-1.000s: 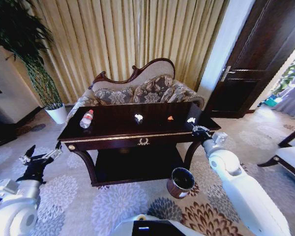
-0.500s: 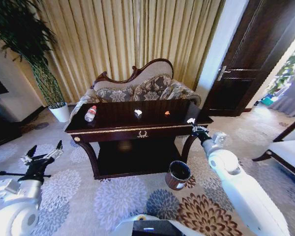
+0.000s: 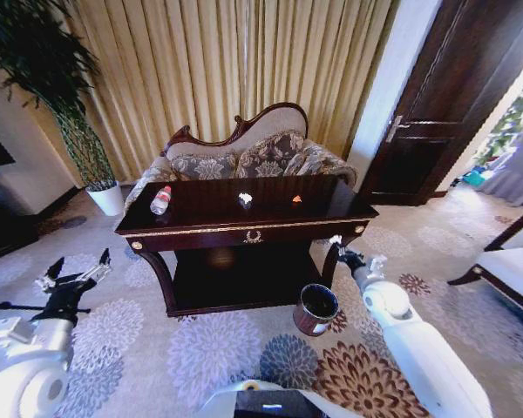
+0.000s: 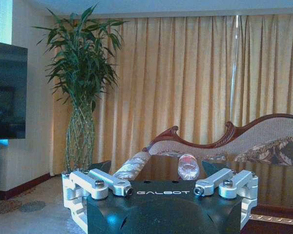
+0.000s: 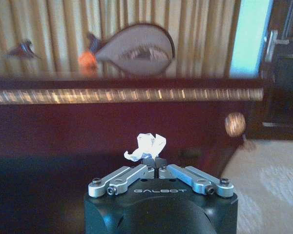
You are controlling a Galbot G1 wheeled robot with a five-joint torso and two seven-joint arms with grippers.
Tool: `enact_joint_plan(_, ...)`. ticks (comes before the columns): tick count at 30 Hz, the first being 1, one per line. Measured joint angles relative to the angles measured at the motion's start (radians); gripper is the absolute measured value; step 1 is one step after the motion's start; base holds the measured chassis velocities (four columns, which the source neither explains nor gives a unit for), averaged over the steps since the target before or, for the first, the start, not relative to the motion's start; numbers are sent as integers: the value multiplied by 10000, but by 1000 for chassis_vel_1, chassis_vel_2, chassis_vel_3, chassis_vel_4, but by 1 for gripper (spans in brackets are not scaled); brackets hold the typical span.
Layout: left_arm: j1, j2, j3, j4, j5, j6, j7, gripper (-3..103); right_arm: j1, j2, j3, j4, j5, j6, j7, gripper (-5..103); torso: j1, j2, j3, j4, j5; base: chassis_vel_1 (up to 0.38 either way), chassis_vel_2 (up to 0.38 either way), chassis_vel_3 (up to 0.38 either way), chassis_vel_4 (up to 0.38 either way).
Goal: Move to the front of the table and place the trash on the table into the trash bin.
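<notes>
The dark table (image 3: 211, 212) with gold trim stands ahead of me, in front of a sofa. On it lie a clear bottle (image 3: 159, 200) with a red cap at the left, a white paper wad (image 3: 245, 198) in the middle and an orange scrap (image 3: 297, 199) beside it. My right gripper (image 3: 336, 246) hangs below the table's right front corner, shut on a second white paper wad (image 5: 146, 145). The round reddish-brown trash bin (image 3: 316, 309) stands on the carpet just below and to the left of that gripper. My left gripper (image 3: 78, 266) hovers open, low at the table's left; its wrist view shows the bottle (image 4: 188, 166).
A potted plant in a white pot (image 3: 106, 198) stands at the back left. The sofa (image 3: 244, 157) sits behind the table and a dark door (image 3: 436, 113) is at the right. A chair edge (image 3: 506, 279) shows at the far right. Patterned carpet lies around the bin.
My right gripper has come down from the table's right corner to below its edge, nearer the bin, still holding the paper wad. The head view shifted slightly; the left arm moved a little.
</notes>
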Motion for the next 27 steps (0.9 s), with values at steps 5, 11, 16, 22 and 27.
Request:
enact_joint_plan(5,5,-99,144,49,200,-56,1,100,276,526,-244,-1723,-920,572,-385,0,1,-1,2,0,1,0,0,0,0)
enact_joint_plan(11,105,-224,184,-36,273,-89,1,100,865,1026,-423,-3761,-1750,1141,-615,0,0,0,1,2,2,0,0,0,0)
enact_joint_plan(16,127,-246,150,-40,313,-109,-3,100,1516,1559,-551,-5702,-2220,1811,-828,0,1,0,1,0,0,0,0,0,0)
enact_joint_plan(22,197,-268,63,-49,318,-122,-6,100,2015,2025,-571,-6994,-2478,2488,-884,0,1,0,1,1,0,0,0,0,0)
enact_joint_plan(27,303,-287,-50,-70,318,-156,-6,100,2148,2297,-574,-7257,-2560,2653,-910,0,0,-1,1,1,0,0,0,0,0)
